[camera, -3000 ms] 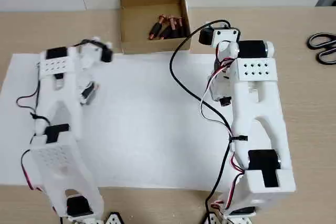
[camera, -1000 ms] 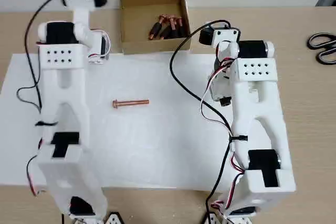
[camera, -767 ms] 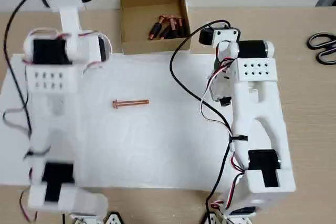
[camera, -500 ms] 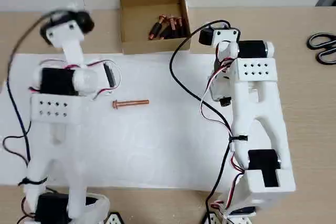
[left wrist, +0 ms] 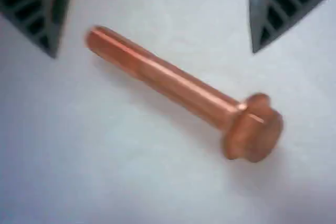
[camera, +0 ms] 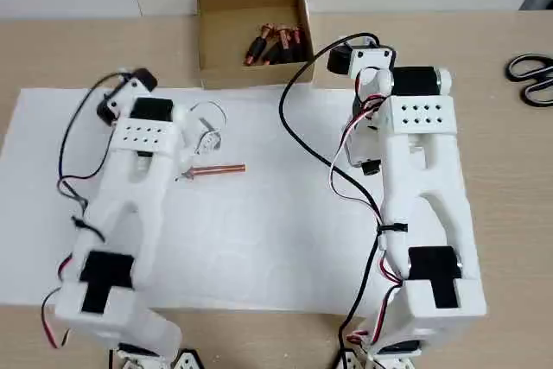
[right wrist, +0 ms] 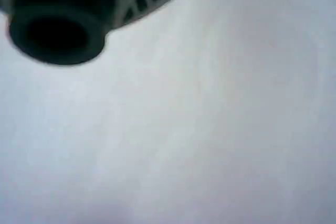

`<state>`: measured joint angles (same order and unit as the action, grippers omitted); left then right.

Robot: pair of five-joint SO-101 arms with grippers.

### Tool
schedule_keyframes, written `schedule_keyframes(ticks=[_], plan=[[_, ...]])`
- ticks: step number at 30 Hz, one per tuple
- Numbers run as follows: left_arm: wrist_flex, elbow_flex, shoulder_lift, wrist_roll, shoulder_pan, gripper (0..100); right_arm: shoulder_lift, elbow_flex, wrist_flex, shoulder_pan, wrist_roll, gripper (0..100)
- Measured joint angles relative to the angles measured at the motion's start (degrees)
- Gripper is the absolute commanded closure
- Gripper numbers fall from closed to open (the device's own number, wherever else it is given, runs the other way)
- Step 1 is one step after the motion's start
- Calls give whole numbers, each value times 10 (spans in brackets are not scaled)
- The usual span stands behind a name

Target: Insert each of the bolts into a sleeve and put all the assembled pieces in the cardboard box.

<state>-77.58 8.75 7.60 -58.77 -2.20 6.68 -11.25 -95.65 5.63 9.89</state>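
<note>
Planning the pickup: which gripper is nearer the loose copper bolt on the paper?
Left. The left gripper hovers over the copper bolt, open; the right gripper sits well off to its side.

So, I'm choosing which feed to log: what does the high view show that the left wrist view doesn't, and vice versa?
High view adds: the cardboard box holding assembled pieces, the scissors, the right arm. Left wrist view adds: the left pincer open over the bolt, its flanged head close up. Shared: the bolt lying on the white sheet.
</note>
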Motion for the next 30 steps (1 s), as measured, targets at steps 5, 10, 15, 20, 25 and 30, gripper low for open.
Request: schedule_keyframes(ticks=[5, 10, 15, 20, 25, 30], plan=[[-3, 0, 26, -25, 0, 803, 0, 0, 0, 0, 0, 995], [-4, 2, 32, -27, 1, 804, 0, 0, 0, 0, 0, 995], [15, 5, 34, -27, 1, 804, 0, 0, 0, 0, 0, 995], [43, 22, 34, -27, 1, 804, 0, 0, 0, 0, 0, 995], [81, 57, 34, -28, -1, 804, 0, 0, 0, 0, 0, 995], [118, 82, 34, -29, -1, 805, 0, 0, 0, 0, 0, 995]])
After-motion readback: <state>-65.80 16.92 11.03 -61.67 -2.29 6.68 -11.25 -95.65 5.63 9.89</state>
